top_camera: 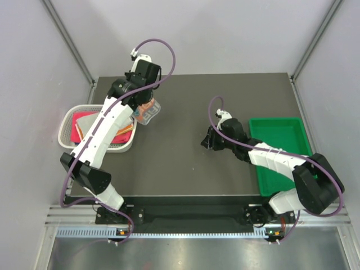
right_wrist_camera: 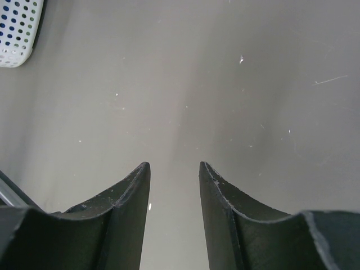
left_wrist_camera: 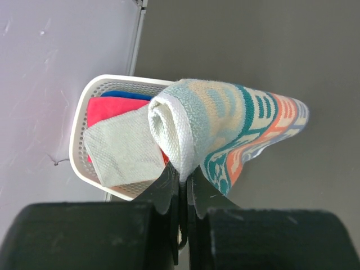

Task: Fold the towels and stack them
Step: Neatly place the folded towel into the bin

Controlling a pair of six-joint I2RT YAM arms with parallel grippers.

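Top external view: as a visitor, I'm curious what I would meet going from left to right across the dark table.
white mesh basket → printed towel → right gripper → green tray

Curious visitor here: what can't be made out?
- Top view: the left arm covers the white mesh basket; its towels can't be counted.
- Left wrist view: the draped white printed towel hides the basket's right end; folds hide much of its print.
- Top view: the right arm covers the green plastic tray's near end.
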